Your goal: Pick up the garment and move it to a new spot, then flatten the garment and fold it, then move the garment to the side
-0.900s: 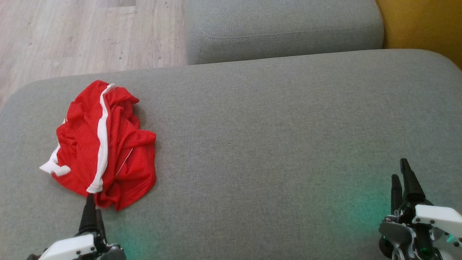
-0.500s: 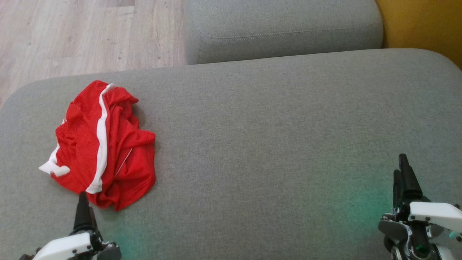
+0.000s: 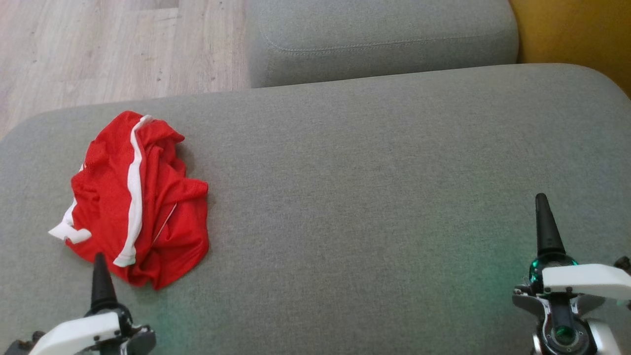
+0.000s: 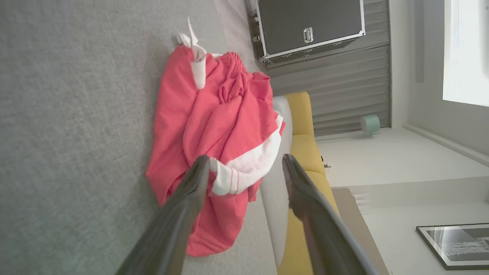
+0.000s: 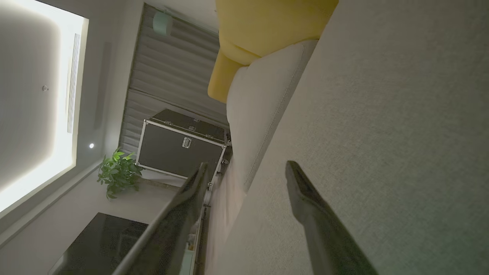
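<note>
Garment [image 3: 135, 197]: red mesh cloth with a white stripe [image 3: 132, 197], lay in a crumpled heap on the left part of the grey sofa seat [image 3: 369, 187], near its far left corner. Unfolded and bunched, with several ridges. A white tab [image 3: 66, 231] stuck out at its left edge.

Left pincer [image 4: 245, 162]: released, fingers standing well apart, nothing grasped. Head view showed one dark finger [image 3: 101, 281] rising from the lower left, its tip at the near edge of the heap; could not tell whether it touched the cloth. From the left wrist, the end of the white stripe sat between the two fingers, close against the left-hand one, with the red cloth spread beyond.

Right pincer [image 5: 247, 166]: released too, fingers apart with nothing between them. It stood at the lower right of the head view over bare grey upholstery, well apart from the garment.

A faint green glow lay on the seat fabric near each pincer.

Surroundings: a second grey cushion [image 3: 384, 39] lay beyond the seat, pale wooden floor [image 3: 98, 44] at the upper left and a yellow surface [image 3: 577, 34] at the upper right. The right wrist view took in a dark case with metal edging [image 5: 179, 147] and a potted plant [image 5: 118, 172] beside it.
</note>
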Robot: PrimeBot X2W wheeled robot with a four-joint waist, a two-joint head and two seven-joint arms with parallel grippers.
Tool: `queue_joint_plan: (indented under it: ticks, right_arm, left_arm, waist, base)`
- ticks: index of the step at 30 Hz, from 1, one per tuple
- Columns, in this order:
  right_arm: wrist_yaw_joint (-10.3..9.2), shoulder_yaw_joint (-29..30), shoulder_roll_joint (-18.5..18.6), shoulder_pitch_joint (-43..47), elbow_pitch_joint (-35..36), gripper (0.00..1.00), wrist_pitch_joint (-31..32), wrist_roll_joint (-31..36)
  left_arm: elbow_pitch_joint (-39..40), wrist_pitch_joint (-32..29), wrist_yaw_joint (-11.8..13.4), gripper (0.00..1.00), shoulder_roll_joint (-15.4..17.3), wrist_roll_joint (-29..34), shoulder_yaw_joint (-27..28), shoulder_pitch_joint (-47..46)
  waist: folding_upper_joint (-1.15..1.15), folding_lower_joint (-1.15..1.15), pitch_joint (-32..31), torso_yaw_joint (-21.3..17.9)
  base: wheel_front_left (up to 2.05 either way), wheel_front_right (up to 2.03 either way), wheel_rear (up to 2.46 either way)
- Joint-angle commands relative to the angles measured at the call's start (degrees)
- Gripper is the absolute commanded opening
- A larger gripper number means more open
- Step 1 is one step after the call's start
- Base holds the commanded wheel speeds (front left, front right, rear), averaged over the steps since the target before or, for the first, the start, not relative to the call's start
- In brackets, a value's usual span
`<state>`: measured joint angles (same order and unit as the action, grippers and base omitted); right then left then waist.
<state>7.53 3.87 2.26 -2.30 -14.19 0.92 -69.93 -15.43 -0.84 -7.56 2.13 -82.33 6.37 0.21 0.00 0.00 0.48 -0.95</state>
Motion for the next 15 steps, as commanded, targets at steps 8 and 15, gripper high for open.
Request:
queue_joint_plan:
  ticks: [8,15]
  right_arm:
    - [-0.01,-1.7,0.4,-3.3,4.8,1.00,-2.0,10.0]
    - [-0.02,-3.0,0.4,-3.6,6.8,1.00,-3.0,17.8]
  left_arm:
    - [5.3,2.0,0.1,1.00,0.5,8.5,2.4,-2.7]
    - [8.1,3.0,1.3,1.00,0.5,14.5,1.3,-2.8]
  waist:
    - [0.00,0.00,0.2,-0.3]
    - [0.00,0.00,0.4,-0.4]
  base:
    - [0.00,0.00,0.00]
    - [0.00,0.00,0.00]
